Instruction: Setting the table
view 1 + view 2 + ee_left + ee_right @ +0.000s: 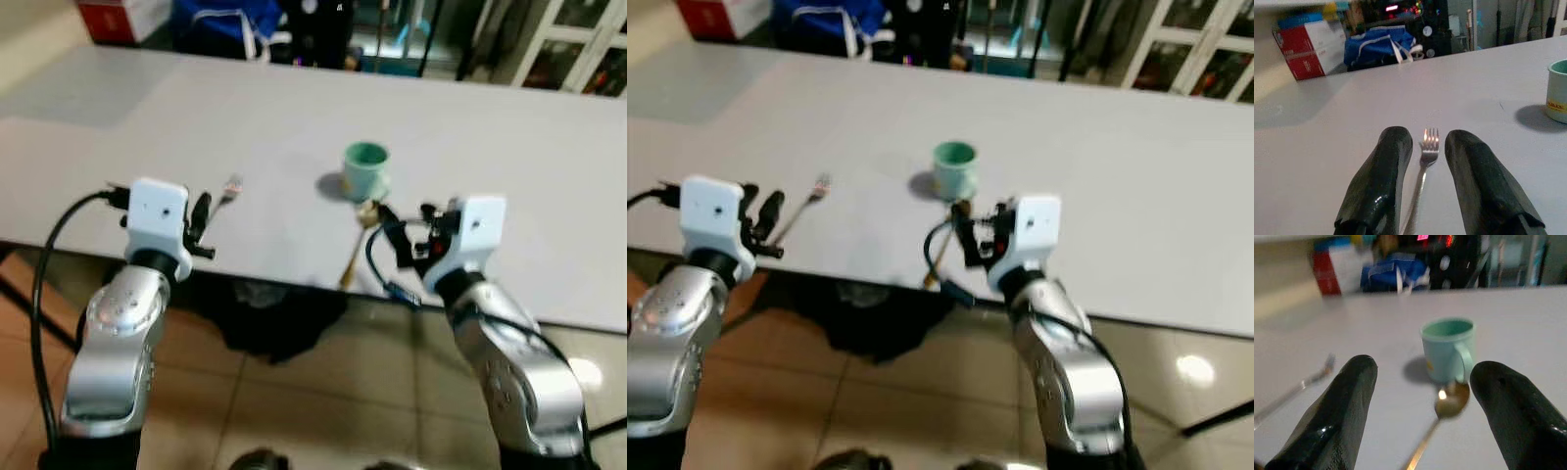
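Observation:
A mint-green cup [365,168] stands upright near the front edge of the white table [294,98]. A gold spoon [355,245] lies just in front of it, its bowl [1452,399] close to the cup's handle and its stem reaching over the table edge. My right gripper [397,240] is open at that edge, with its fingers [1344,416] wide, well above the spoon. A silver fork [231,186] lies to the left of the cup. My left gripper [203,230] is open, its fingers [1381,186] well above the table.
A red box [118,18] and a blue bag [225,20] sit beyond the table's far edge. Dark equipment and glass doors [578,49] stand behind. A dark bundle [274,323] lies on the tiled floor under the table's front edge.

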Available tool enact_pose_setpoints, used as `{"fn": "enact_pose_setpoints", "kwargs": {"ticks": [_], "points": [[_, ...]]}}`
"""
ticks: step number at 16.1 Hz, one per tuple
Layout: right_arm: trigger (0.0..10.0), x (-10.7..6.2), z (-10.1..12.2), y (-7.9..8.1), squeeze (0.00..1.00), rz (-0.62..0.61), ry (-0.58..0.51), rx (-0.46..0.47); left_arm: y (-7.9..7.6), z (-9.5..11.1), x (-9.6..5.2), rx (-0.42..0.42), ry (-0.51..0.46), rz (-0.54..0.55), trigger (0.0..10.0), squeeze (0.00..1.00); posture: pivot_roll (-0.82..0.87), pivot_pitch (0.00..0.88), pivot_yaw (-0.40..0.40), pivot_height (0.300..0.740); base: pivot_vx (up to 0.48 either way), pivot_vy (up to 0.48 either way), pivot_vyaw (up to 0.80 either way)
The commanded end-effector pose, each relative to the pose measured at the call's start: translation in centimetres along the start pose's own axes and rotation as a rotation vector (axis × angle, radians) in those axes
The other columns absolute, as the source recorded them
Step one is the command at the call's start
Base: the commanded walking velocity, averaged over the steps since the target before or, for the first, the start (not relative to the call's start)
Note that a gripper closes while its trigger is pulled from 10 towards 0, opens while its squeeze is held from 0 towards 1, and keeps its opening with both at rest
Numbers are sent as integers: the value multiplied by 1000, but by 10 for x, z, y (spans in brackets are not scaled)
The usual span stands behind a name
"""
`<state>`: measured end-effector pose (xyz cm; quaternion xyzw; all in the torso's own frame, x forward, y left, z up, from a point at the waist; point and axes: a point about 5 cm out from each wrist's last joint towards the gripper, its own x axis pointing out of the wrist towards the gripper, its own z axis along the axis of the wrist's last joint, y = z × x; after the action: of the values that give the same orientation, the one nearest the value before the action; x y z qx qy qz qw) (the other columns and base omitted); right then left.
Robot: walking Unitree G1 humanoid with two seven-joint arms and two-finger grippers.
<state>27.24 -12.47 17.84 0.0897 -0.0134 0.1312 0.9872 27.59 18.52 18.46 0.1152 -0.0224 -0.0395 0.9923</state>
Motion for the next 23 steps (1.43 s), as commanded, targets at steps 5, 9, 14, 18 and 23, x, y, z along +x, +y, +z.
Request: {"fn": "enact_pose_setpoints", "kwargs": {"ticks": [5,9,14,18,23], "points": [[10000,10,2,-9,0,-71,-12,-22,-11,9,5,-107,29,-14,10000,851,-20,28,0,740,0,480,-640],[10000,13,2,-7,1000,-49,-25,7,-6,13,5,-129,17,20,10000,1000,-15,27,-4,740,0,480,0],[10000,16,3,0,1000,-11,-33,14,-1,16,8,-97,2,25,10000,1000,0,25,-9,740,0,480,0],[10000,19,2,4,1000,-8,-31,-13,5,19,10,-80,-11,50,10000,1000,-2,25,-8,740,0,480,0],[10000,22,3,3,0,-22,-35,-36,2,22,15,-65,-24,57,10000,0,-8,21,-8,740,0,480,0]]}}
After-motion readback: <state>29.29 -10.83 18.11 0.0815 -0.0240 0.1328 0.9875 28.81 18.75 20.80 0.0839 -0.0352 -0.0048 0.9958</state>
